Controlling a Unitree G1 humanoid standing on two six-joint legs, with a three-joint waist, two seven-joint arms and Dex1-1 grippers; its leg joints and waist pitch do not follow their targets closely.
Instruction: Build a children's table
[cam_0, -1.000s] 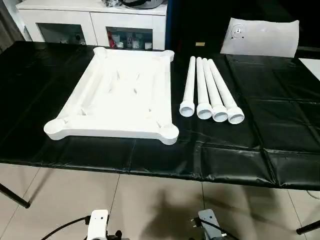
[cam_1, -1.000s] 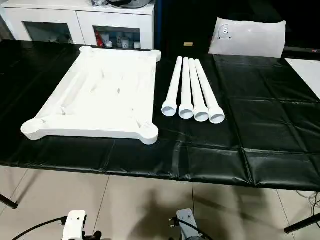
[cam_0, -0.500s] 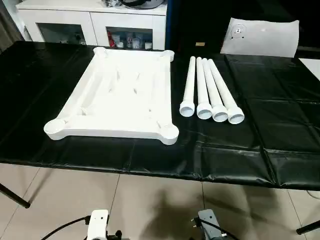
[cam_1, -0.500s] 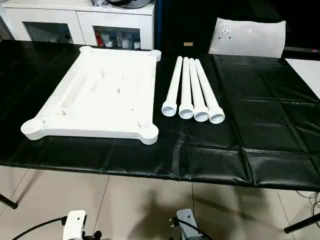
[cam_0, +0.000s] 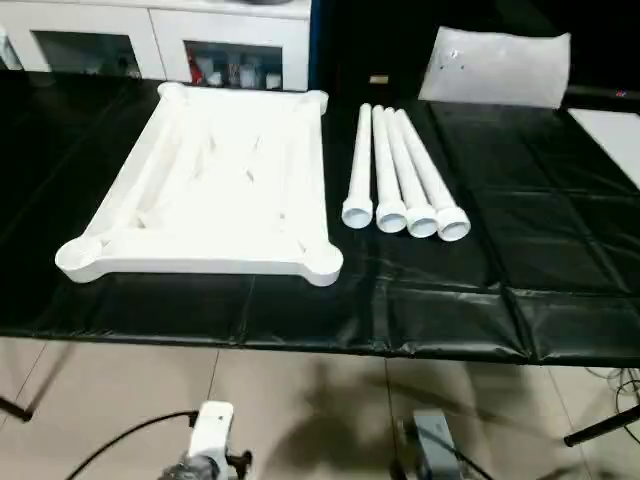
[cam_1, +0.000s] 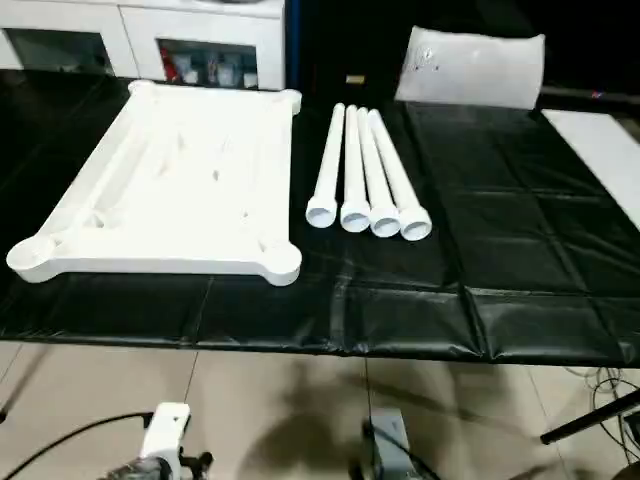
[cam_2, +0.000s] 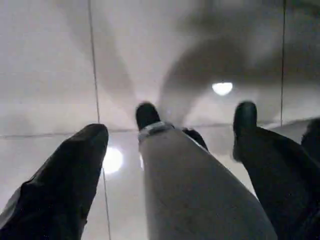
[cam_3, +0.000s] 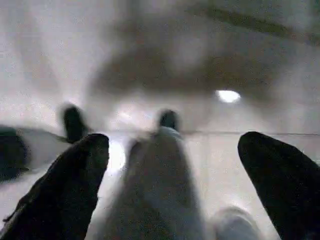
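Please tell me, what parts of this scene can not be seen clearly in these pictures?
- White cabinet: its top is cut off by the head views' upper edge; the shelf items are too small to identify.
- Table top: lying ribbed side up, so its flat face is hidden.
- Legs: their far ends are too small for detail.
- Wrist views: motion blur smears the floor.

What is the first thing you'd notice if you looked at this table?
Your eye would land on the big white table top, lying upside down on the left side of the black-covered work surface, with round sockets at its corners. Right beside it, four white legs lie in a neat row, wide open ends toward the near edge. A white cabinet stands behind.
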